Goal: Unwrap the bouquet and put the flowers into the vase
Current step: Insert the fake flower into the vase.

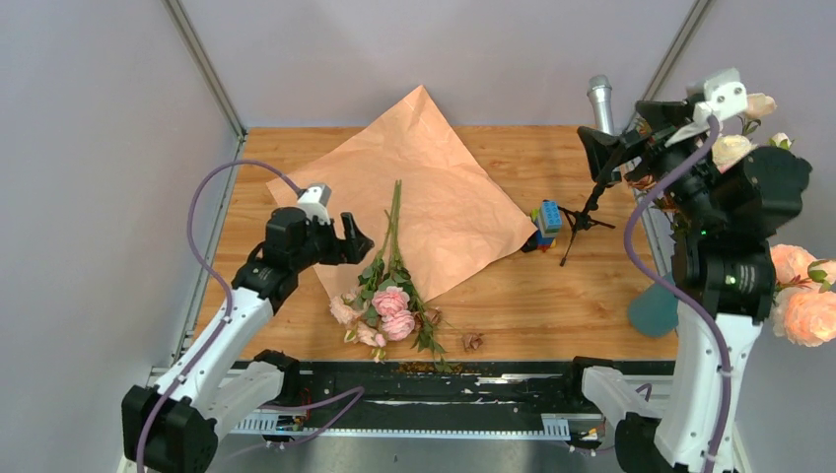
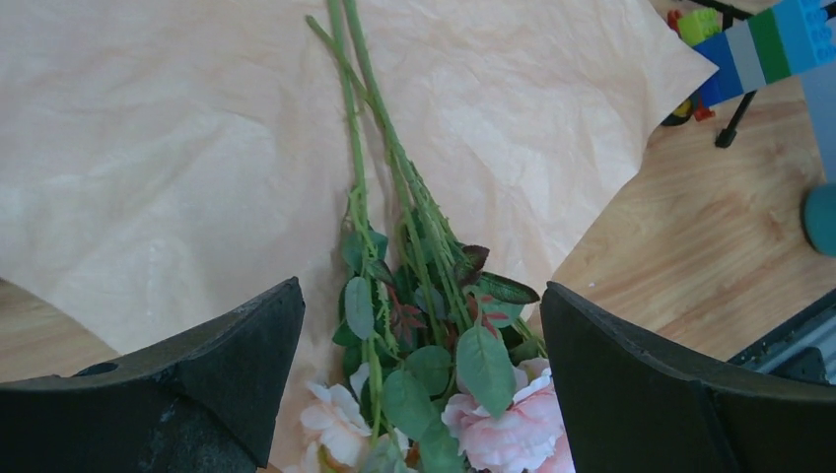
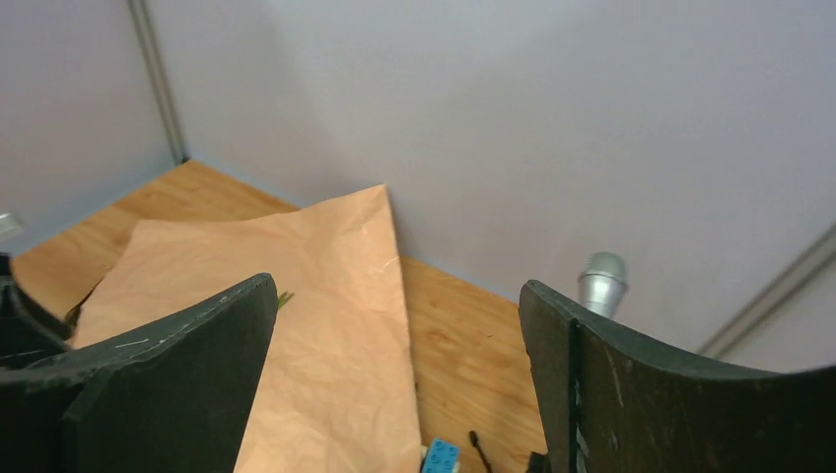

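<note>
- Flowers (image 1: pixel 386 296): loose at lower centre, stems on the unfolded paper (image 1: pixel 444 197); vase (image 1: pixel 653 310) at lower right, partly behind the right arm (image 1: pixel 725 256).
- Left claw (image 2: pixel 422 288): jaws apart above the leafy stems; a partial grip could scatter them.
- Right claw (image 3: pixel 396 284): jaws apart, empty; long stems may tip the small vase.
</note>
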